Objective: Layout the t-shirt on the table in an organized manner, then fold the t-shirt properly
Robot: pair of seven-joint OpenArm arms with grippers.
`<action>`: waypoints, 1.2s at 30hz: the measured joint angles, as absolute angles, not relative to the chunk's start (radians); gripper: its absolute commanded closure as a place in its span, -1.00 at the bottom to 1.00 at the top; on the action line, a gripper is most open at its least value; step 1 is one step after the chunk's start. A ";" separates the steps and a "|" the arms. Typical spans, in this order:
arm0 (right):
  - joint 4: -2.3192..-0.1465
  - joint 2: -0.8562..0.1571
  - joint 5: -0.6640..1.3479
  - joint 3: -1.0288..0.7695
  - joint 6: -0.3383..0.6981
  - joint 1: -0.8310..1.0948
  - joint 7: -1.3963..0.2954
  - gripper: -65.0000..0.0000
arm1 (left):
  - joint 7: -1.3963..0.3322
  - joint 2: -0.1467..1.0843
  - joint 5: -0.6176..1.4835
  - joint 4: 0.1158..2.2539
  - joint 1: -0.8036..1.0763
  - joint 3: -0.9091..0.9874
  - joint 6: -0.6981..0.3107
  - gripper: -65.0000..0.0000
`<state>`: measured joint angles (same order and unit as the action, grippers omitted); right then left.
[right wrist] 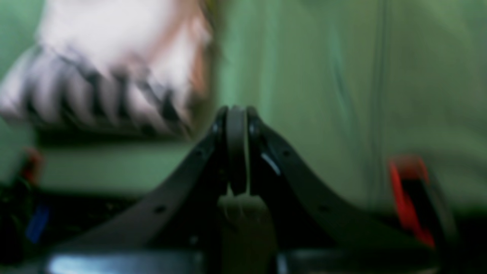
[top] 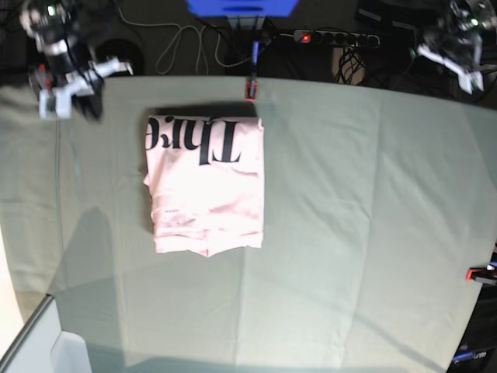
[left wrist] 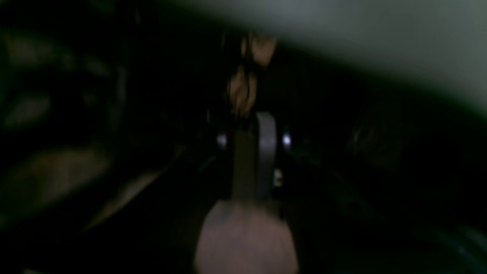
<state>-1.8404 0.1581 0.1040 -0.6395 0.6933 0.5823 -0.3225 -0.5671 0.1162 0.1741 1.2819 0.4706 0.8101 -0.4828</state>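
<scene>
**Shirt folded, arms off it: what could undo it**

While the right gripper [right wrist: 237, 152] hangs above the table's far corner with its jaws pressed flat together and nothing between them, the left gripper [left wrist: 253, 152] is harder to read: its own view is dark and smeared, the jaws look close together, and I cannot tell whether they are fully shut. A pale blur sits near them, but nothing shows a hold on any object. In the base view both arms sit at the far edge, well apart from the shirt [top: 206, 186], one at each far corner.

The shirt lies as a compact pink rectangle on the table [top: 365, 233], left of centre and toward the far edge, with black lettering showing along its far side. I judge the fold essentially done.

Risks from here:
- The near hem looks slightly uneven, so a layer may slide out if the cloth beneath is tugged.
- The right arm is the closer one; a low sweep across the table could catch the stack's far corner and drag it open.
- The table cloth is creased, and any pull on it would shift the shirt with it.

Count:
- Shirts: one.
- Grippers: two.
- Red clamps in the base view: three, one at the far edge [top: 251, 88] just beyond the shirt, one at the right edge [top: 477, 273] and one at the far-left corner, partly hidden by the gripper.
- Tables: one.
</scene>
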 measured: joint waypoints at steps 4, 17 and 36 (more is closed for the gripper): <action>-1.681 0.161 0.099 -0.720 0.693 0.584 -0.320 1.00 | -0.554 0.120 0.176 1.109 0.462 0.805 -0.487 1.00; -0.865 0.063 -0.179 -0.794 0.691 0.324 -0.293 1.00 | 0.070 0.189 -0.030 0.130 0.099 0.373 -0.472 1.00; -0.129 -0.123 -0.294 -0.316 -0.140 0.208 0.443 1.00 | 0.053 0.140 -0.029 0.014 -0.028 0.055 -0.347 0.99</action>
<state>-0.1291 -0.1234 -0.2943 -0.3164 -0.1398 0.2085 0.4435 0.0528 0.1402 -0.0292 0.0139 -0.0277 0.0551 -0.3470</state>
